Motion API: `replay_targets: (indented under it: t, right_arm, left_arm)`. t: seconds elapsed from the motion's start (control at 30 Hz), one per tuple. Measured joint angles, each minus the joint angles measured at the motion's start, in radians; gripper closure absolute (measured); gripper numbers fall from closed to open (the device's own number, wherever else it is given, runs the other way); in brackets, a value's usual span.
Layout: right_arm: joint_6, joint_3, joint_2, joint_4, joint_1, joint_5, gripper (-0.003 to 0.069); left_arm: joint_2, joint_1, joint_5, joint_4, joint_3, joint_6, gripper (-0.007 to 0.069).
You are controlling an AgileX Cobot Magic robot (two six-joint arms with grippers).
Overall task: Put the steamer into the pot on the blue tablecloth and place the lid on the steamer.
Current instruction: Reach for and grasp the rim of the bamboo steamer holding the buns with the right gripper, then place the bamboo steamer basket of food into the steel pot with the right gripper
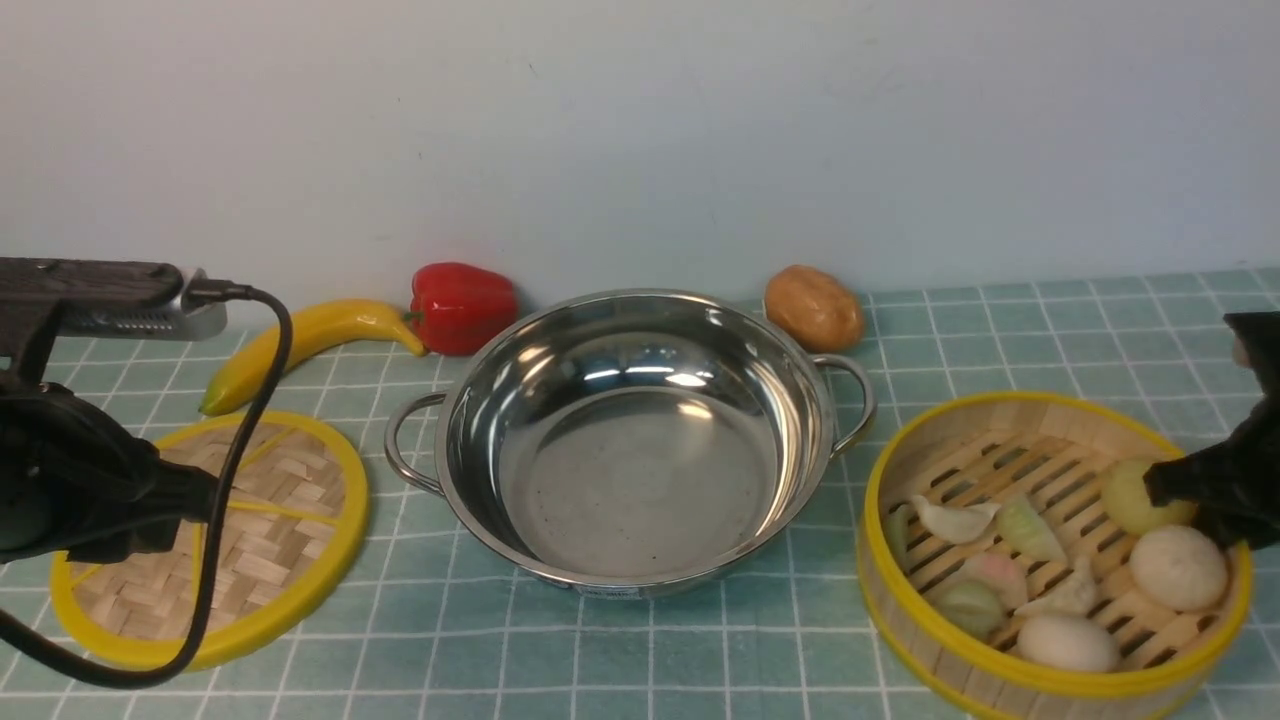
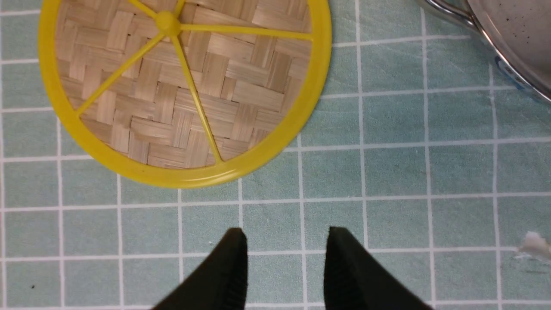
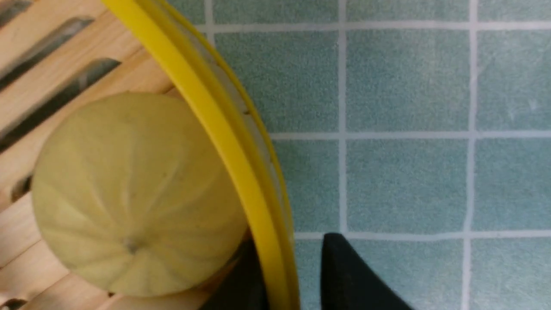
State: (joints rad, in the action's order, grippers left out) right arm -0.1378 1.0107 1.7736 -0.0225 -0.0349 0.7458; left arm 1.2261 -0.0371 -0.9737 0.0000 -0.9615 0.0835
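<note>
The steamer (image 1: 1010, 402), a bamboo basket with yellow rims and several dumplings and buns, stands on the blue tablecloth (image 1: 1000, 330) at the right. My right gripper (image 3: 290, 241) is open astride its yellow rim (image 3: 215, 120). One finger is inside beside a pale green bun (image 3: 133, 193); the other is outside, a little off the rim. The empty steel pot (image 1: 640, 480) stands in the middle. The woven lid (image 1: 270, 500) lies flat at the left. My left gripper (image 2: 286, 234) hangs open over bare cloth just beside the lid (image 2: 181, 82), holding nothing.
A banana (image 1: 300, 345), a red pepper (image 1: 462, 305) and a brown potato (image 1: 813, 307) lie along the back wall behind the pot. A small white scrap (image 2: 533, 245) lies on the cloth near the pot's edge (image 2: 512, 38). The left arm's cable loops over the lid.
</note>
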Motion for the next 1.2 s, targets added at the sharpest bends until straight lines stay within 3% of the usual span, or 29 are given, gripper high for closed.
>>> replay_targets:
  t: [0.1,0.27,0.53,0.7,0.9,1.07,1.2]
  right_arm:
    - [0.0,0.0,-0.001,0.004,0.001,0.006,0.06]
    - [-0.012,0.0,-0.035,-0.003,0.001,0.05,0.0601]
    - [0.012,0.072,-0.205,-0.032,0.001,0.289,0.0596]
    - [0.093,0.32,-0.228,0.094,0.014,0.44,0.0596]
    - [0.074,0.658,-0.053,0.19,0.188,0.464,0.0596]
    - [-0.003,0.973,0.229,0.167,0.378,0.491,0.0596]
    - [-0.027,1.172,0.42,0.12,0.467,0.492,0.0596]
  left_arm:
    - [0.0,0.0,0.0,0.0,0.0,0.0,0.0382]
    - [0.0,0.0,0.0,0.0,0.0,0.0,0.0382]
    - [0.0,0.0,0.0,0.0,0.0,0.0,0.0382]
    - [0.0,0.0,0.0,0.0,0.0,0.0,0.0382]
    - [0.0,0.0,0.0,0.0,0.0,0.0,0.0382]
    - [0.0,0.0,0.0,0.0,0.0,0.0,0.0382]
    - [0.0,0.0,0.0,0.0,0.0,0.0,0.0382]
